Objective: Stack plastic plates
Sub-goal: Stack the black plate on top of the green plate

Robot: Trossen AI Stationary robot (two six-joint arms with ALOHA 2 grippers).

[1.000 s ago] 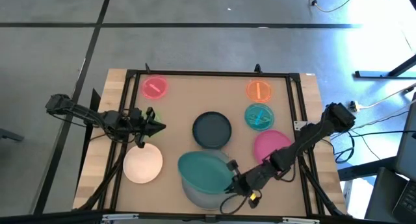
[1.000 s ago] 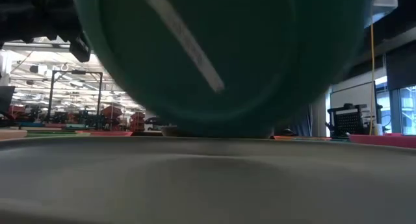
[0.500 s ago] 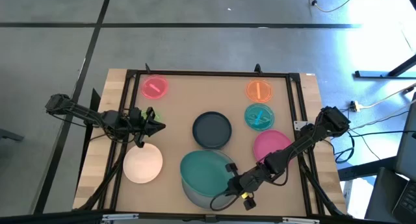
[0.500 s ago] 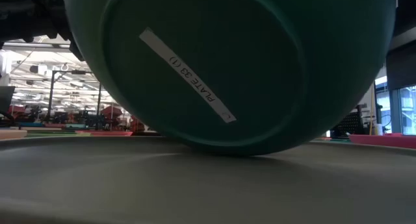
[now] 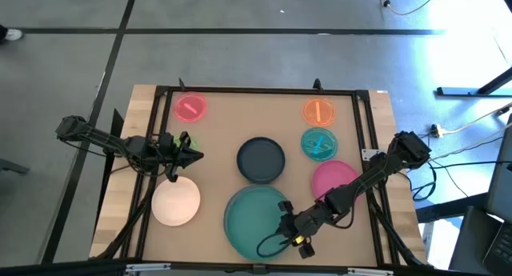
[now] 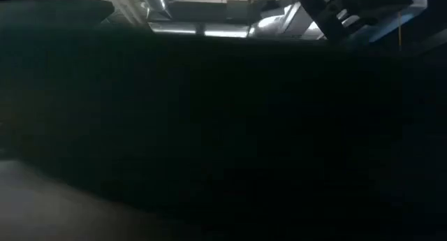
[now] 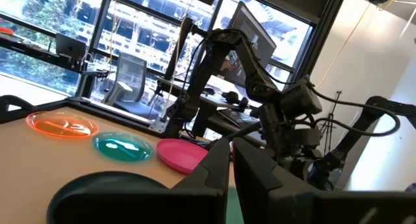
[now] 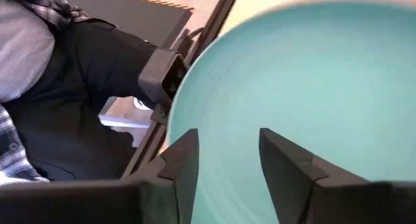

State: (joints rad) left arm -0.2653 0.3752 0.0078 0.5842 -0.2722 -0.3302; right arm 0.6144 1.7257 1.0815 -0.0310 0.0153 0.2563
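Note:
A large teal plate [image 5: 254, 220] lies flat near the table's front edge. My right gripper [image 5: 282, 221] stands open at that plate's right rim, and in its wrist view the teal plate [image 8: 292, 74] shows between and beyond the spread fingers. A dark navy plate [image 5: 261, 159] sits mid-table, a cream-white one [image 5: 175, 201] at front left, and a magenta one [image 5: 334, 180] at right. Small pink [image 5: 190, 107], orange [image 5: 318, 110] and blue [image 5: 318, 143] plates lie farther back. My left gripper [image 5: 196, 155] waits shut above the table's left side, holding nothing. My right gripper comes slanting down from the table's right, with its open fingers [image 8: 179, 162] apart over the teal plate's right rim [image 5: 276, 214]. I cannot tell whether either finger touches the plate. The plate lies flat rather than hanging from the fingers.
A black frame [image 5: 256, 90] rings the work area. The low view is dark, blocked by something close to the camera. A person's dark clothing [image 8: 45, 87] shows beyond the table's front edge. Bare tabletop lies between the pink and orange plates.
My right gripper has gone down, then opened. The teal plate, held tilted with its left rim low over a grey plate, has come down flat and now covers that grey plate.

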